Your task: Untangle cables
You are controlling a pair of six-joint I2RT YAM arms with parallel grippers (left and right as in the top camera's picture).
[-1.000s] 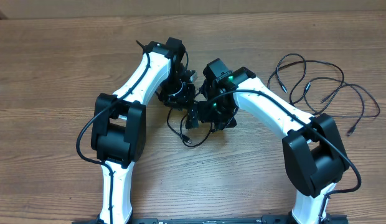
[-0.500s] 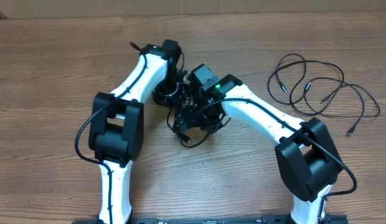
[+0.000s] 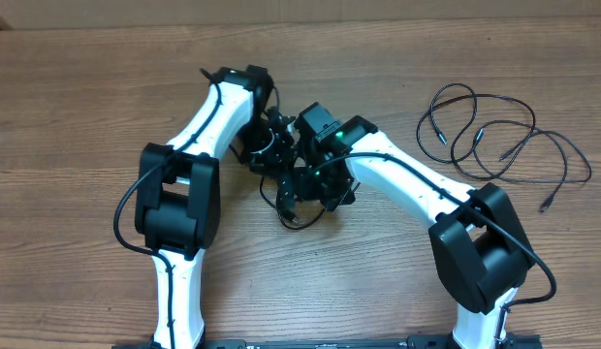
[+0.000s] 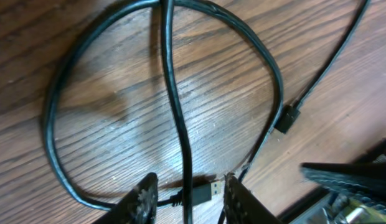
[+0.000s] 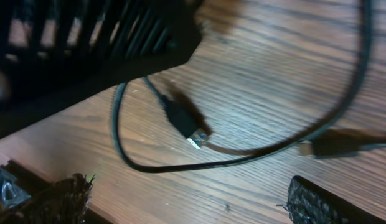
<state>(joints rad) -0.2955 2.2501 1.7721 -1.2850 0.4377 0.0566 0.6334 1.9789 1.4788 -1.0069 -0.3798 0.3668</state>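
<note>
Overhead, the tangled cables (image 3: 291,206) lie mid-way across the table (image 3: 87,116) under both wrists, with loose cables (image 3: 494,145) looped well apart to the right. Left wrist: the left gripper (image 4: 190,199) is closing, one cord running through the gap between its fingers. Right wrist: the right gripper (image 5: 193,202) gapes wide, grasping nothing

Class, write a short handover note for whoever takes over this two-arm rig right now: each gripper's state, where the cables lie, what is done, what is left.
Left gripper: closing, low over the wooden table; one thin black cable runs between its fingers, not clamped.
Right gripper: open wide, holding nothing.
Cables: a tangled black bunch sits mid-table under both grippers; loose black loops lie apart on the right side.
Done: those loops are clear of the bunch.
Left: pull the middle bunch apart.
</note>
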